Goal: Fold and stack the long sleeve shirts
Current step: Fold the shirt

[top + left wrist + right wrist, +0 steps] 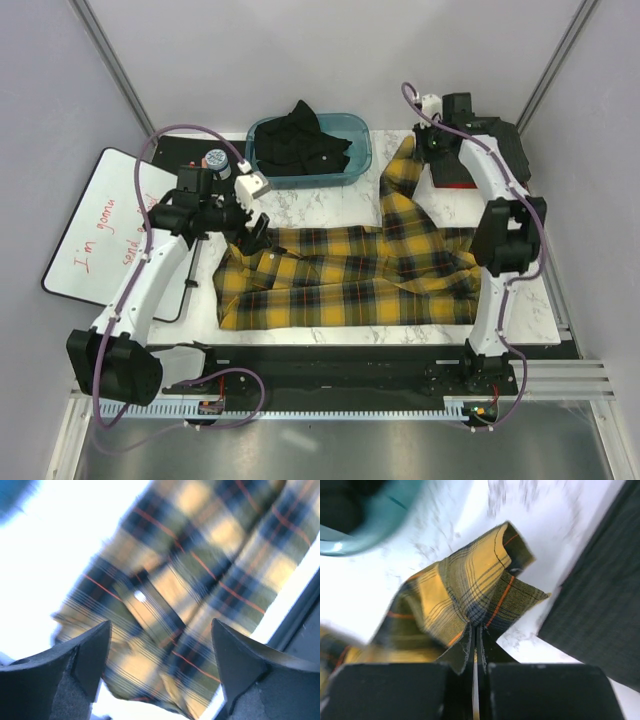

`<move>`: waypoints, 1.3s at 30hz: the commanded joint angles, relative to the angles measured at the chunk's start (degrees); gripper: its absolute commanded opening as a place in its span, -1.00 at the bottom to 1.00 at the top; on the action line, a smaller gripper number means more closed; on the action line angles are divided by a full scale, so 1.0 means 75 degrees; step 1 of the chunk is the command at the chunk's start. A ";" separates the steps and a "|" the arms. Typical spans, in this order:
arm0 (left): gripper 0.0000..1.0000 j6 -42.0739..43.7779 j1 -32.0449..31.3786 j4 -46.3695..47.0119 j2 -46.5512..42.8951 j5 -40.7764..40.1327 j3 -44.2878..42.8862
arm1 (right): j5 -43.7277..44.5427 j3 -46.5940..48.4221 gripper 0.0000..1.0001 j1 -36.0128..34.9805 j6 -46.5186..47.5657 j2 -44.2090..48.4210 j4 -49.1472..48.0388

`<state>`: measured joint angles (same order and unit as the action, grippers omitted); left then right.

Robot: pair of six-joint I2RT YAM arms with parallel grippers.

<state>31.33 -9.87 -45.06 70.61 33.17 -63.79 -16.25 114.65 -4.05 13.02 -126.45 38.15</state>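
Note:
The yellow-and-black plaid shirt [350, 275] lies spread across the marble table, one sleeve [402, 180] stretched toward the back right. My right gripper [425, 148] is shut on that sleeve's end; in the right wrist view the bunched cuff [470, 587] is pinched between the closed jaws [476, 626] well above the table. My left gripper [255, 238] hovers open over the shirt's upper left part; plaid fabric [200, 570] fills the gap between its fingers [160, 630]. Dark shirts [300, 140] are heaped in a teal bin [355, 165].
A whiteboard [100, 230] with red writing lies at the left, partly under the left arm. A dark flat item [480, 155] sits at the back right, close to the right gripper, and shows in the right wrist view [600, 595]. The bin's rim [375, 525] is nearby.

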 commanded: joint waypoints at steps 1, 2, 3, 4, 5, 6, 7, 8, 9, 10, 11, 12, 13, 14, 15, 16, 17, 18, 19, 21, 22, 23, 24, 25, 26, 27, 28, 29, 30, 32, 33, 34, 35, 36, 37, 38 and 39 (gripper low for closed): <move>0.99 -0.0660 0.0003 0.0593 -0.0016 0.0452 -0.1138 | -0.0669 -0.0157 -1.00 -0.0325 0.1062 0.1964 -0.0317; 0.99 -0.0732 0.0003 0.0930 -0.0004 0.0696 -0.1394 | -0.0750 -0.0355 -1.00 -0.0419 0.1228 0.2326 -0.0306; 0.99 -0.0767 0.0003 0.1131 -0.0016 0.0861 -0.1443 | -0.0821 -0.0450 -1.00 -0.0478 0.1403 0.2503 -0.0294; 0.99 -0.0825 0.0003 0.1423 -0.0109 0.1025 -0.1444 | -0.0891 -0.0532 -1.00 -0.0595 0.1707 0.2783 -0.0317; 0.99 -0.0872 0.0003 0.1959 -0.0145 0.1363 -0.1421 | -0.1008 -0.0649 -1.00 -0.0677 0.1930 0.2914 -0.0271; 0.99 -0.0919 0.0003 0.2278 -0.0215 0.1529 -0.1386 | -0.1032 -0.0696 -1.00 -0.0748 0.2130 0.3043 -0.0270; 0.99 -0.0943 0.0003 0.2548 -0.0296 0.1682 -0.1374 | -0.1044 -0.0755 -1.00 -0.0888 0.2549 0.3253 -0.0270; 0.99 -0.1036 0.0003 0.2806 -0.0309 0.1741 -0.1339 | -0.1021 -0.0883 -1.00 -0.0982 0.2739 0.3371 -0.0282; 0.99 -0.1362 0.0003 0.3447 -0.0309 0.1718 -0.1350 | -0.1009 -0.0942 -1.00 -0.1052 0.2892 0.3465 -0.0282; 0.99 -0.1539 0.0003 0.3615 -0.0158 0.1695 -0.1536 | -0.0997 -0.1071 -1.00 -0.1216 0.3230 0.3663 -0.0271; 0.99 -0.1726 0.0003 0.3780 -0.0052 0.1706 -0.1677 | -0.1009 -0.1141 -1.00 -0.1298 0.3372 0.3770 -0.0270; 0.99 -0.1960 -0.0008 0.3851 0.0100 0.1904 -0.1829 | -0.1090 -0.1235 -1.00 -0.1369 0.3548 0.3887 -0.0282; 0.99 -0.2021 -0.0008 0.3770 0.0484 0.2173 -0.2028 | -0.1161 -0.1433 -1.00 -0.1555 0.3677 0.4120 -0.0282; 0.99 -0.2114 -0.0055 0.3723 0.0627 0.2604 -0.2390 | -0.1254 -0.1540 -1.00 -0.1638 0.4038 0.4250 -0.0236; 0.99 -0.2301 -0.0113 0.3653 0.0791 0.2702 -0.2532 | -0.1383 -0.1668 -1.00 -0.1802 0.4204 0.4541 -0.0224; 0.99 -0.2303 -0.0253 0.3617 0.0967 0.2807 -0.2719 | -0.1396 -0.1948 -1.00 -0.1919 0.4357 0.4695 -0.0247; 0.99 -0.2268 -0.0336 0.3594 0.1015 0.2854 -0.2756 | -0.1396 -0.2102 -1.00 -0.2013 0.4648 0.4847 -0.0247; 0.99 -0.2198 -0.0429 0.3594 0.1038 0.2925 -0.2756 | -0.1349 -0.2416 -1.00 -0.2223 0.4767 0.5139 -0.0270; 0.99 -0.2104 -0.0662 0.3582 0.1050 0.2914 -0.2698 | -0.1279 -0.2594 -1.00 -0.2329 0.4884 0.5304 -0.0398; 0.99 -0.1893 -0.1014 0.3582 0.1038 0.2564 -0.2604 | -0.1057 -0.2934 -1.00 -0.2691 0.5143 0.5702 -0.0551; 0.99 -0.1858 -0.1329 0.3570 0.1039 0.2400 -0.2523 | -0.0905 -0.3202 -1.00 -0.2798 0.5225 0.5820 -0.0586; 0.99 -0.1776 -0.1472 0.3570 0.1073 0.2317 -0.2487 | -0.0811 -0.3309 -1.00 -0.2915 0.5342 0.5914 -0.0587; 0.99 -0.1740 -0.1624 0.3593 0.1109 0.2177 -0.2452 | -0.0763 -0.3496 -1.00 -0.3079 0.5412 0.6066 -0.0575; 0.99 -0.1705 -0.1916 0.3710 0.1121 0.1827 -0.2347 | -0.0647 -0.3602 -1.00 -0.3173 0.5483 0.6149 -0.0529; 0.99 -0.1705 -0.2023 0.3792 0.1155 0.1731 -0.2288 | -0.0611 -0.3731 -1.00 -0.3279 0.5565 0.6231 -0.0540; 0.99 -0.1717 -0.2105 0.3886 0.1214 0.1672 -0.2241 | -0.0576 -0.3941 -1.00 -0.3431 0.5728 0.6429 -0.0540; 0.99 -0.1728 -0.2257 0.4003 0.1249 0.1567 -0.2194 | -0.0401 -0.4047 -1.00 -0.3525 0.5822 0.6524 -0.0528; 0.99 -0.1705 -0.2340 0.4004 0.1319 0.1496 -0.2194 | -0.0342 -0.4153 -1.00 -0.3619 0.5881 0.6606 -0.0517; 0.99 -0.1717 -0.2410 0.3981 0.1436 0.1461 -0.2217 | -0.0306 -0.4316 -1.00 -0.3794 0.5998 0.6781 -0.0528; 0.99 -0.1717 -0.2563 0.3946 0.1577 0.1344 -0.2276 | -0.0120 -0.4551 -1.00 -0.3959 0.6127 0.6980 -0.0540; 0.99 -0.1659 -0.2633 0.3852 0.1636 0.1308 -0.2334 | -0.0060 -0.4761 -1.00 -0.4133 0.6221 0.7167 -0.0563; 0.99 -0.1588 -0.2738 0.3747 0.1787 0.1285 -0.2427 | -0.0002 -0.4879 -1.00 -0.4205 0.6349 0.7262 -0.0621; 0.99 -0.1495 -0.2797 0.3514 0.1858 0.1296 -0.2475 | 0.0138 -0.4985 -1.00 -0.4287 0.6385 0.7356 -0.0692; 0.99 -0.1459 -0.2890 0.3384 0.1963 0.1296 -0.2591 | 0.0186 -0.5160 -1.00 -0.4427 0.6432 0.7507 -0.0739; 0.99 -0.1482 -0.2914 0.3313 0.2104 0.1296 -0.2616 | 0.0221 -0.5220 -0.99 -0.4475 0.6456 0.7567 -0.0855; 0.99 -0.1505 -0.2938 0.3254 0.2175 0.1296 -0.2639 | 0.0233 -0.5267 -0.99 -0.4521 0.6468 0.7625 -0.0880; 0.99 -0.1506 -0.2973 0.3242 0.2187 0.1296 -0.2604 | 0.0256 -0.5325 -0.99 -0.4603 0.6502 0.7707 -0.0891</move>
<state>18.35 -30.94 -18.74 85.45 43.59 -80.99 -16.16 76.12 -36.95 59.02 -72.05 35.03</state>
